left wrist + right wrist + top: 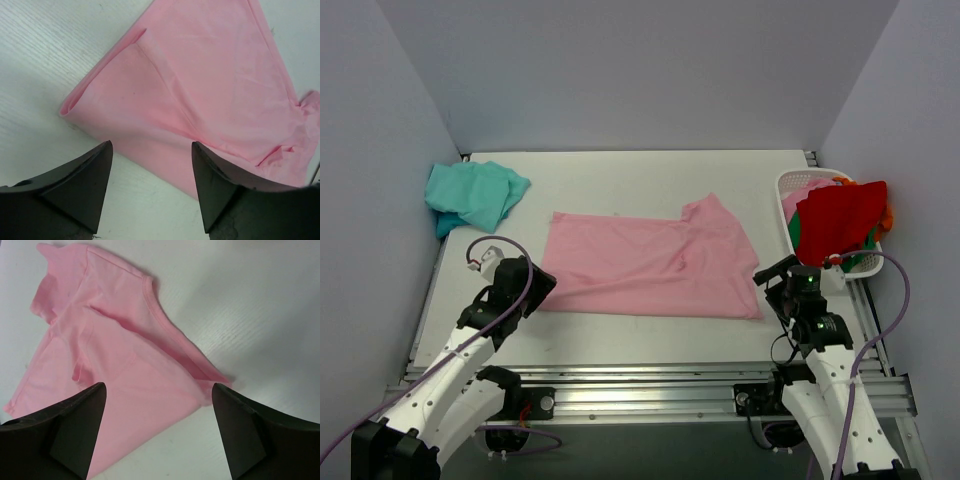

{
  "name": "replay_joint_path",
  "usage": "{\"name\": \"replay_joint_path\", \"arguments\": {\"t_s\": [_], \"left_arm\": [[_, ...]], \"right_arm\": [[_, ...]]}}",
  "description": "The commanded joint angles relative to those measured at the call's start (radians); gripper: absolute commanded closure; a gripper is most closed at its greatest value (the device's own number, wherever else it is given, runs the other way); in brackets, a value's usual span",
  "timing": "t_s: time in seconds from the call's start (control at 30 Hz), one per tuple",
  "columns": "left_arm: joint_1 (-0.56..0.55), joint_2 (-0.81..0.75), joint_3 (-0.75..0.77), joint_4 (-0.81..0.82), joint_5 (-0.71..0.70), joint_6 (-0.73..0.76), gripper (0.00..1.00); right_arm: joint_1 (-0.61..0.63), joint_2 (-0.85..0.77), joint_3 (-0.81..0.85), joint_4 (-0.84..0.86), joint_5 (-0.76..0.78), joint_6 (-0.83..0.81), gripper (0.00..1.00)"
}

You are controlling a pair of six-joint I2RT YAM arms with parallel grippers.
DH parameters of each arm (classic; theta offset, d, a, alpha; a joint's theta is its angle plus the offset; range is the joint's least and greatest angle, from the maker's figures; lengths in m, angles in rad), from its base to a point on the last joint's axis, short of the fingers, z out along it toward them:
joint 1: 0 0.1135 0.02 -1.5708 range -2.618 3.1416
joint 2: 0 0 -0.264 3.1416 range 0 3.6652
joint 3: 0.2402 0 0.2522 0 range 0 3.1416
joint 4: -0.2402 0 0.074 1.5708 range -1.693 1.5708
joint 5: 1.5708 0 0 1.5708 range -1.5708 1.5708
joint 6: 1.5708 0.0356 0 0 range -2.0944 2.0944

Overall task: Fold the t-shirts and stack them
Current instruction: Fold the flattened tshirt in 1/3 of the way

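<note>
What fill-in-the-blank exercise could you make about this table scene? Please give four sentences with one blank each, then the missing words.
1. The t-shirt spread flat in the middle of the table is ___ in colour.
2. The crumpled teal t-shirt lies in the far ___ corner.
3. The white basket on the right holds a ___ garment on top.
4. The left gripper and the right gripper are both ___.

Missing words: pink, left, red, open.

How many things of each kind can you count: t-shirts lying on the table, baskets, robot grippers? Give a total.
T-shirts on the table: 3, pink t-shirt, teal t-shirt and blue t-shirt
Baskets: 1, white basket
Grippers: 2, left gripper and right gripper
Total: 6
</note>
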Motion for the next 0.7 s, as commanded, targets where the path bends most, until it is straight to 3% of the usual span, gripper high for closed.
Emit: {"name": "replay_joint_path", "arguments": {"t_s": [0.0,0.2,0.33,0.43,0.53,0.67], "left_arm": [[-0.006,-0.068,0.006,-0.119,0.027,0.007,0.25],[-0.006,-0.170,0.067,-0.199,0.039,0.030,0.19],[-0.003,-0.135,0.104,-0.075,0.016,0.118,0.11],[0.004,0.035,0.170,0.075,0.003,0.191,0.09],[0.034,0.213,0.248,0.193,-0.004,0.280,0.09],[0.119,0.439,0.359,0.331,0.111,0.379,0.09]], "right_arm": [[-0.003,-0.102,0.068,-0.207,0.006,-0.019,0.18],[-0.003,-0.197,0.134,-0.267,-0.027,-0.033,0.18],[-0.003,-0.099,0.133,-0.024,-0.083,-0.090,0.22],[-0.004,0.112,0.194,0.157,-0.145,-0.160,0.22],[-0.004,0.444,0.280,0.303,-0.217,-0.217,0.21],[-0.006,0.723,0.482,0.423,-0.221,-0.225,0.22]]}}
